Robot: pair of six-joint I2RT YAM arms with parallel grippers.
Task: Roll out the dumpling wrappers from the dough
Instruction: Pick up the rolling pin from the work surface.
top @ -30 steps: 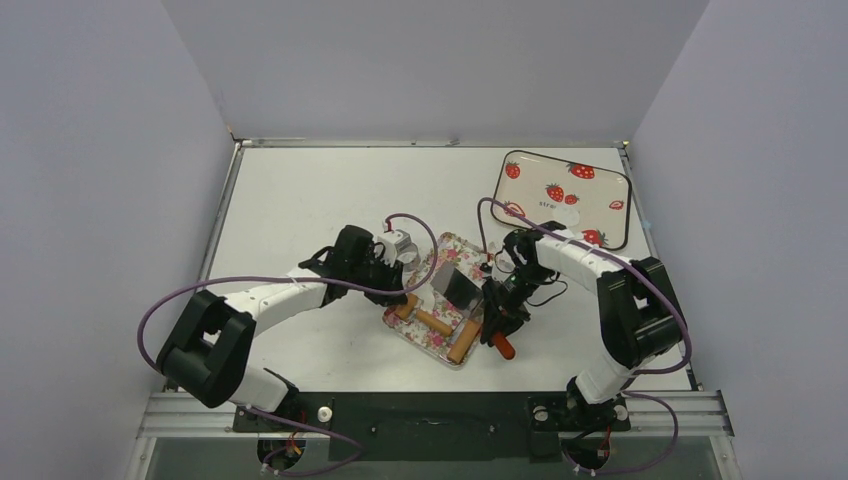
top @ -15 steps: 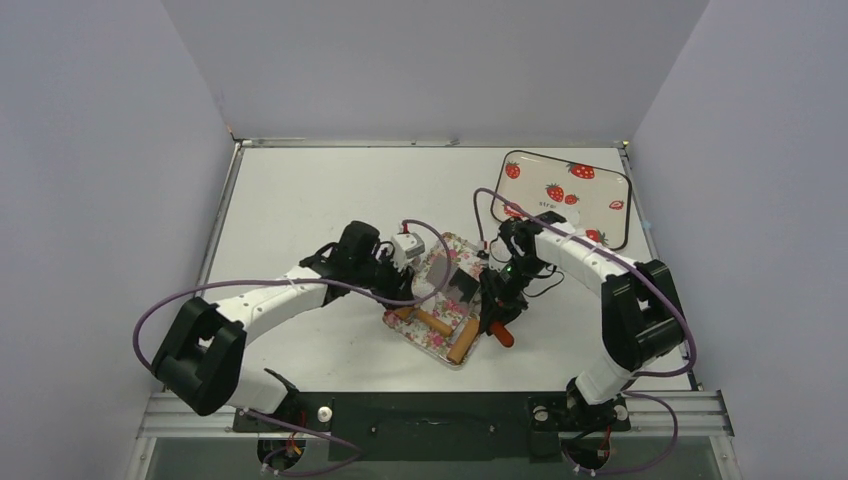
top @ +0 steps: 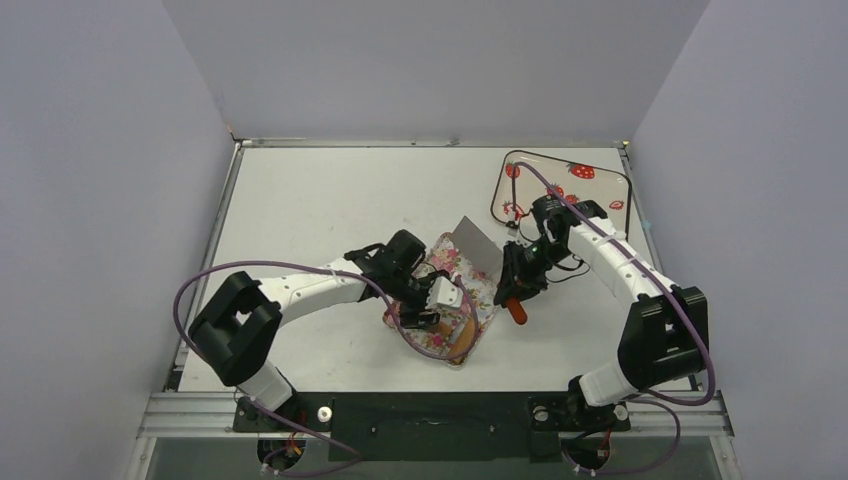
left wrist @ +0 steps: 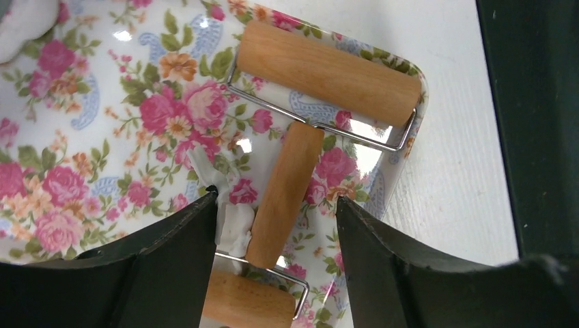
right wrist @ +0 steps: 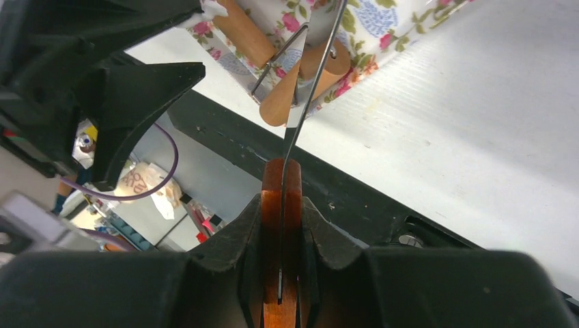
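Bright, even overhead light; faint soft shadows on counter (top: 320,190). Small glare spots on glossy floral tray (left wrist: 102,137). Wrist views: near fingers (left wrist: 136,273) dark, slightly soft-focused.

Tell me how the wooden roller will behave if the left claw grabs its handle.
Probably stiff and fairly light: the roller is plain wood on thin wire. Its round handle, lying inside the open left claw, may twist if gripped off-centre. The drums likely spin freely, and the dough stuck beside the handle may cling.
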